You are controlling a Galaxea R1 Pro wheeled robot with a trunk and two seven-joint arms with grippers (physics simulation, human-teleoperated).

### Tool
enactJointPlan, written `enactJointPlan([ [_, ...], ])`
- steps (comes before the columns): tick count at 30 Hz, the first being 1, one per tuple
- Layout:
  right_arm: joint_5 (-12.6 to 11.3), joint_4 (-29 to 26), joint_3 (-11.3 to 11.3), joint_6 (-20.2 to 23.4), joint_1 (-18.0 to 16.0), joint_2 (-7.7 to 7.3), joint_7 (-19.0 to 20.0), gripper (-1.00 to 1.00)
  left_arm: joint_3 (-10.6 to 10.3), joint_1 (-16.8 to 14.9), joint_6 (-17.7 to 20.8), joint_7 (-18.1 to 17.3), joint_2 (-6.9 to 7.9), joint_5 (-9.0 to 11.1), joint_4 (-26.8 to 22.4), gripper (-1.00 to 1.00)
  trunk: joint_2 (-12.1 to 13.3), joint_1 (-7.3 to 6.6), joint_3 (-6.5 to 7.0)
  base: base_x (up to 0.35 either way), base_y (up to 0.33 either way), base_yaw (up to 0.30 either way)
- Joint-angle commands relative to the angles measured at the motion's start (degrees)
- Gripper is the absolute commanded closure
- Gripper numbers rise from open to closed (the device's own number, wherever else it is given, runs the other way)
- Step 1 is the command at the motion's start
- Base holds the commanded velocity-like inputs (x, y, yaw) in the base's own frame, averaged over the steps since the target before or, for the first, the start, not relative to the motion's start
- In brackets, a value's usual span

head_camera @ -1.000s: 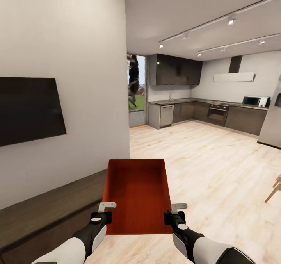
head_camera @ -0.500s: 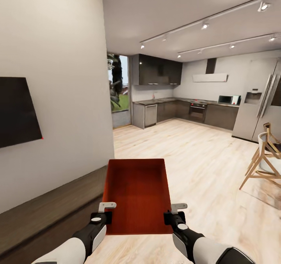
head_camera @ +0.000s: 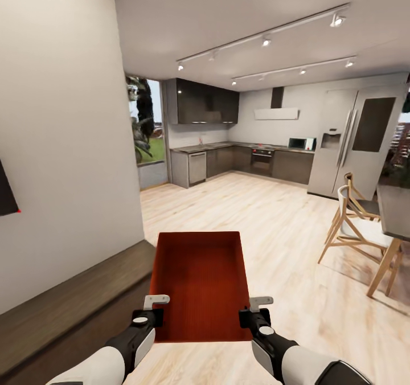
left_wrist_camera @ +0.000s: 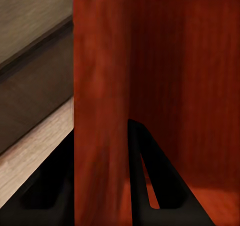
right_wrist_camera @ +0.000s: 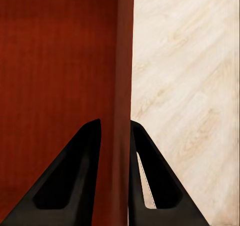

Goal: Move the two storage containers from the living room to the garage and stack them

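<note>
I carry one orange-red open-top storage container (head_camera: 199, 282) level in front of me, above the light wood plank floor. My left gripper (head_camera: 155, 305) is shut on its left side wall near the close corner, and my right gripper (head_camera: 257, 307) is shut on its right side wall. In the left wrist view the container wall (left_wrist_camera: 100, 110) runs between the two black fingers (left_wrist_camera: 50, 186). The right wrist view shows the other wall (right_wrist_camera: 122, 85) pinched between its fingers (right_wrist_camera: 75, 181) the same way. The bin is empty inside.
A white wall (head_camera: 62, 146) and a low dark wood cabinet (head_camera: 68, 305) run close along my left. Ahead lies open wood floor (head_camera: 267, 220) leading to a kitchen with dark cabinets (head_camera: 228, 166) and a grey fridge (head_camera: 347, 140). Wooden chairs (head_camera: 356, 228) and a table edge (head_camera: 396, 203) stand at the right.
The whole view has swung to the right: the black TV has slid almost out at the left, and the fridge, chairs and table have come in. Both grippers hold the container as before.
</note>
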Motion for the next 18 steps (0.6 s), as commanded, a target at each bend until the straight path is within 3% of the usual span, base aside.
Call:
enactJointPlan([
  [1,-1.7,0.3,-0.1,-0.4,0.0,0.0,-0.3,1.0,2.2,-0.1,0.2,0.1,-0.06,-0.9,-0.5,1.0,-0.1,0.0,-0.08,0.0,0.0,-0.283],
  [18,-1.7,0.3,-0.1,-0.3,0.0,-0.01,-0.2,1.0,2.3,-0.1,0.2,0.1,-0.05,-0.9,-0.6,1.0,-0.1,0.0,-0.08,0.0,0.0,-0.283],
])
